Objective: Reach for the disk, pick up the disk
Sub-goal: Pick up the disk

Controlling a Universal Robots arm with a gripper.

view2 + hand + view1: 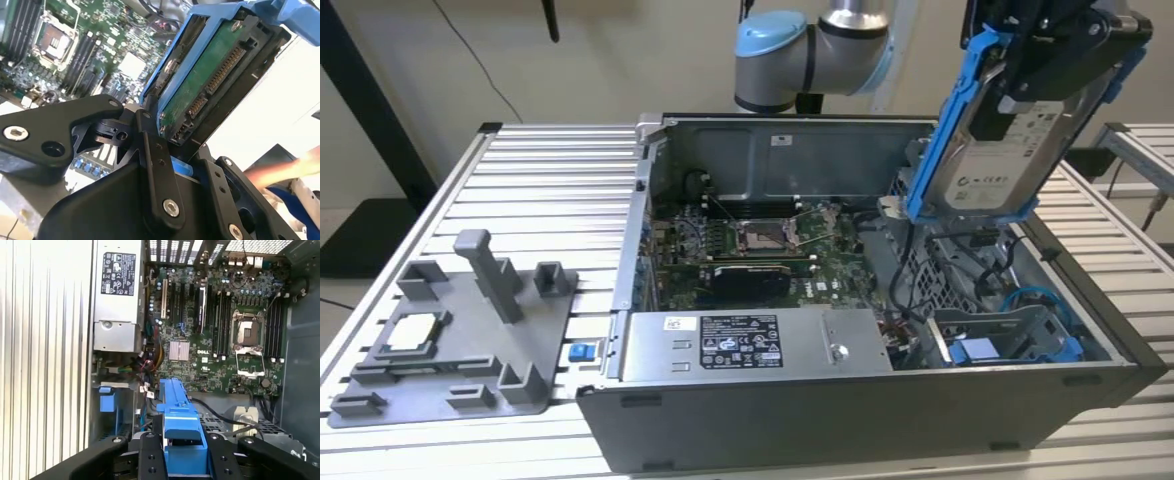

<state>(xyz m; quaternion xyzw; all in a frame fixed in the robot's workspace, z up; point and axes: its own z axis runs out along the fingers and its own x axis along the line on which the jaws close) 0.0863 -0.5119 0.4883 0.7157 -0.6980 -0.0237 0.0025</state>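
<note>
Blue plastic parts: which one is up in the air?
The disk with its blue frame, clamped in the gripper. The blue bracket sits inside the computer case.

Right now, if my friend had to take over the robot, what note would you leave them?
Pincer: shut on the disk, gripping it near its top end.
Disk: lifted clear above the open computer case, hanging tilted in its blue carrier, label side facing the exterior view. In the second wrist view its green board and connector show.
Done: reach and pick-up; the disk touches nothing in the case.
Left: nothing of the pick-up itself; just keep the grip.
</note>
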